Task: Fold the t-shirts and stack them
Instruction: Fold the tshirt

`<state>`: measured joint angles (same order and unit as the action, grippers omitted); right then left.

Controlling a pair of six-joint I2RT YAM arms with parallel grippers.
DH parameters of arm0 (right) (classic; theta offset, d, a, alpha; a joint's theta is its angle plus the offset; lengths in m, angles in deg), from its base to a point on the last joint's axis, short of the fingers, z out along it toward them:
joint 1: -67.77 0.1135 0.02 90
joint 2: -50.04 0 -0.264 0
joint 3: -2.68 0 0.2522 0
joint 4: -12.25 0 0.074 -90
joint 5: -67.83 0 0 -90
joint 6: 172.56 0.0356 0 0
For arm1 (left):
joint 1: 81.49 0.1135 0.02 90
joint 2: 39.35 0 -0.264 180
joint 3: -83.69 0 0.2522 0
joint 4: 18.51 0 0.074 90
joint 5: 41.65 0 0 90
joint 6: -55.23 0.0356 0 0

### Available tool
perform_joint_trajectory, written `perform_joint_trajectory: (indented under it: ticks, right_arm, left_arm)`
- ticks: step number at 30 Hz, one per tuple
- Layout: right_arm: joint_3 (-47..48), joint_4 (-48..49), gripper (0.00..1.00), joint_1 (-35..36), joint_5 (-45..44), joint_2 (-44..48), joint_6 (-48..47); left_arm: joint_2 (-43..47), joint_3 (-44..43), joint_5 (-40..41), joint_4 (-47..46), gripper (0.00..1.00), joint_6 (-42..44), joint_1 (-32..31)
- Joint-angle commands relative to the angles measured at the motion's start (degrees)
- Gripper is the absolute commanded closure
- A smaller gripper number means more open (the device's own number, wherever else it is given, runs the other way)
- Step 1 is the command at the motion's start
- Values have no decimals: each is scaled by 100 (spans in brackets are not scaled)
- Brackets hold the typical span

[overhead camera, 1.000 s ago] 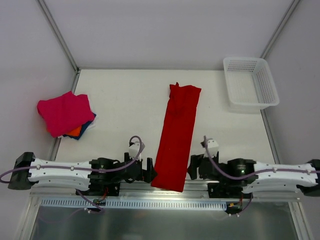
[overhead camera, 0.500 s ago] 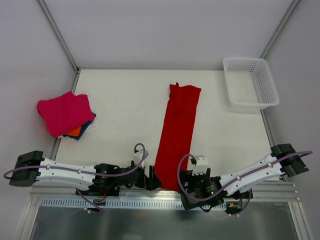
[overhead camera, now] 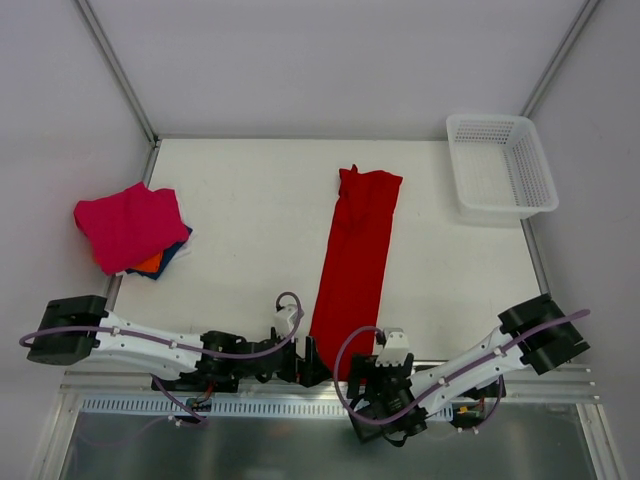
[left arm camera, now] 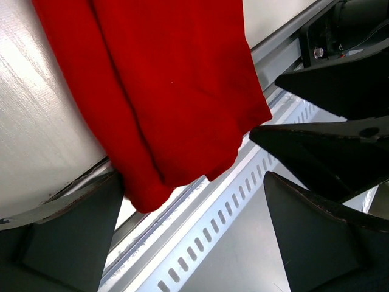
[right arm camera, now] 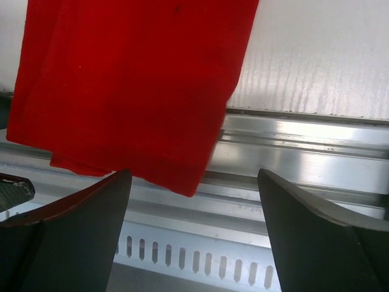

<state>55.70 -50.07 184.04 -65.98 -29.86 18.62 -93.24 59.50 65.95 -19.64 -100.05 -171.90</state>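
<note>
A large bright red t-shirt (overhead camera: 354, 262), folded into a long narrow strip, lies down the middle of the table, and its near end hangs over the front edge. A stack of folded t-shirts (overhead camera: 130, 227), magenta-pink on top with orange and dark blue under it, sits at the left edge. My left gripper (overhead camera: 311, 362) is open just left of the red shirt's near end (left arm camera: 170, 91), jaws wide and empty. My right gripper (overhead camera: 372, 366) is open just right of that end (right arm camera: 134, 79), also empty. Neither gripper touches the cloth.
A white plastic mesh basket (overhead camera: 500, 165) stands at the back right corner. A slotted metal rail (overhead camera: 250, 407) runs along the front below the table edge, also showing in both wrist views (left arm camera: 200, 243) (right arm camera: 200, 258). The two arms are close together at the front centre.
Both arms have swung inward and down to the front edge, closing in on the red shirt's near end from either side. The shirts have not moved.
</note>
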Motion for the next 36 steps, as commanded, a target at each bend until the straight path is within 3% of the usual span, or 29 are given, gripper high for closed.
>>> perform_joint_trajectory:
  ticks: [1, 6, 11, 17, 22, 27, 34, 36]
  right_arm:
    - [204, 197, 12, 89, -251, -175, 428]
    - [266, 408, 23, 107, -268, -430, 446]
    - [169, 417, 36, 98, -356, -404, 560]
    - [160, 356, 45, 98, -303, -491, 639]
    - [274, 153, 58, 107, -268, -580, 674]
    - [283, 66, 63, 98, -233, -606, 736]
    - [327, -154, 99, 107, -172, -668, 815]
    - [432, -276, 99, 107, -136, -694, 736]
  left_arm:
    - [-104, 77, 67, -180, 1, -266, -178]
    - [-192, 77, 182, -172, 5, -407, -302]
    - [-298, -55, 261, 74, 25, -477, -337]
    - [-491, -160, 252, 171, 48, -495, -346]
    - [-684, -239, 217, 206, 63, -504, -346]
    - [-790, -301, 226, 241, 72, -486, -346]
    - [-913, -424, 209, 355, 91, -469, -346]
    - [-992, -520, 164, 452, 99, -477, -346]
